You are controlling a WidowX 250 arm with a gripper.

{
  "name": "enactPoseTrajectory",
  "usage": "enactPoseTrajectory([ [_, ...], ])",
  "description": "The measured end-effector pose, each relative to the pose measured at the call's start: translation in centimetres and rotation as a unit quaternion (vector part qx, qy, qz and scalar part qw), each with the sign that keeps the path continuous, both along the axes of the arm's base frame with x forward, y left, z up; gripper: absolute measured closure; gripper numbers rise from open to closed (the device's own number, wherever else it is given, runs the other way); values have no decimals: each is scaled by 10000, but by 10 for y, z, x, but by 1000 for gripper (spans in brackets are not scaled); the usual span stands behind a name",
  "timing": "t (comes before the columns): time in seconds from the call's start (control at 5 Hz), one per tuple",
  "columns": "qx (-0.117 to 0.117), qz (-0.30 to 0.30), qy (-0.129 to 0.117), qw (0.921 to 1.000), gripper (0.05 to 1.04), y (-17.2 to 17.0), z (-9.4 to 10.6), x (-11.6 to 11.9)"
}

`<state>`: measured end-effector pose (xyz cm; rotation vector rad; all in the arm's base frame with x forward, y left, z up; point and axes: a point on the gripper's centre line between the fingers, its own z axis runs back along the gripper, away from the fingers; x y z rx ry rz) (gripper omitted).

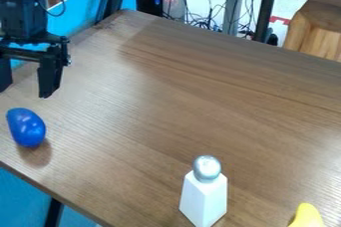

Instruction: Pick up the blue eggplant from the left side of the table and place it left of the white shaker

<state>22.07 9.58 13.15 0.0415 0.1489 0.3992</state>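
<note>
Three objects are on the brown wooden table [146, 106], and the black gripper [25, 82] hangs at the upper left of the view. Its arm [22, 14] comes down from the top left corner, almost upright, and the gripper points downward with its two fingers [50, 78] spread wide, with nothing between them. Nearest to it is the blue egg-shaped object [27, 127], which lies below the gripper in the view, near the left edge of the table, and does not touch it. The white bottle [204, 198] with a silver round top [207, 167] stands near the front edge, well apart from the gripper. To the right of this bottle, a yellow object [307, 216] is partly cut by the bottom of the view.
</note>
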Motion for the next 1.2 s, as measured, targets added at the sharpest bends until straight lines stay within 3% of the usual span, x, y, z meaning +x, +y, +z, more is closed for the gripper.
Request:
enactPoseTrajectory([
  [0.2, -28, 4, 96, 10000, 79, 0, -5, -2],
  [0.6, 185, 379, -185, 9989, 80, 7, -11, 2],
  [0.8, 261, 1019, -318, 9939, 80, 23, -22, -6],
  [1.0, 334, 1813, -673, 9806, 81, 25, -33, -8],
  [1.2, 174, 2253, -1069, 9683, 83, 26, -38, -8],
])
